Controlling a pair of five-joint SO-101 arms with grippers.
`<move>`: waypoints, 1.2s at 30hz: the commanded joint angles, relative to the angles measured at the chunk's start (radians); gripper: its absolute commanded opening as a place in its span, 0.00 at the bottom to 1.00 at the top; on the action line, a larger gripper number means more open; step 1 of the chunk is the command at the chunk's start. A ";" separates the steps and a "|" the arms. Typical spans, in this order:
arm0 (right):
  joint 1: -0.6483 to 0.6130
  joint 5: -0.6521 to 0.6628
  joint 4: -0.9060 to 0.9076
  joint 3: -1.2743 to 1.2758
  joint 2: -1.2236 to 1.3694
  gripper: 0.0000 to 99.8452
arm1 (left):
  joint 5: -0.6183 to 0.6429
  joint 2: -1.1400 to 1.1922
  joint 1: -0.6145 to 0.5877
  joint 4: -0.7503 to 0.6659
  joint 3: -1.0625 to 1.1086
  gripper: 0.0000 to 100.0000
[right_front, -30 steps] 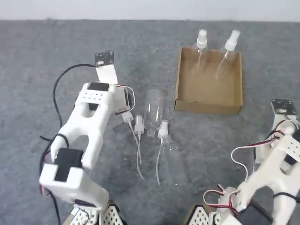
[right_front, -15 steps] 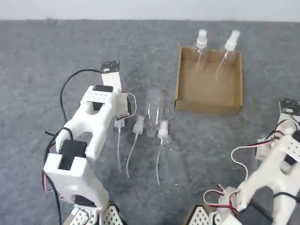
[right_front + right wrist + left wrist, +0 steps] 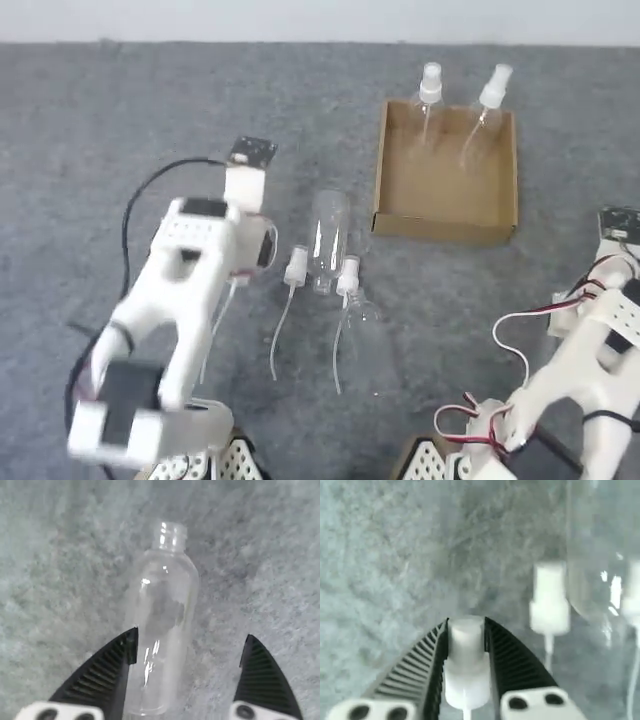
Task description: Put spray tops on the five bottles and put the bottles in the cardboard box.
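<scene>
Your left tool is clamped on a spray top, tube dangling under it. Right tool is wide open, holding nothing. An uncapped bottle lies on the bench beneath its gap. Grip the bottle 1st, then thread the tube straight into the neck.

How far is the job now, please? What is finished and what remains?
Done: two capped bottles are in the cardboard box. In hand: the left gripper is shut on a spray top; the right gripper is open around an uncapped bottle. Left: three bottles lie outside the box, at least two without tops.
</scene>
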 commanded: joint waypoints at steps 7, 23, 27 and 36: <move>-0.143 -0.149 -0.039 -0.012 -0.004 0.27 | -0.009 -0.480 0.020 -0.043 0.255 0.01; -0.160 -0.279 -0.143 -0.057 0.097 0.27 | -0.012 -0.493 0.020 -0.118 0.341 0.01; -0.120 -0.281 -0.143 -0.143 0.249 0.27 | -0.011 -0.493 0.020 -0.120 0.346 0.01; -0.105 -0.255 -0.179 -0.186 0.367 0.13 | -0.011 -0.493 0.020 -0.123 0.355 0.01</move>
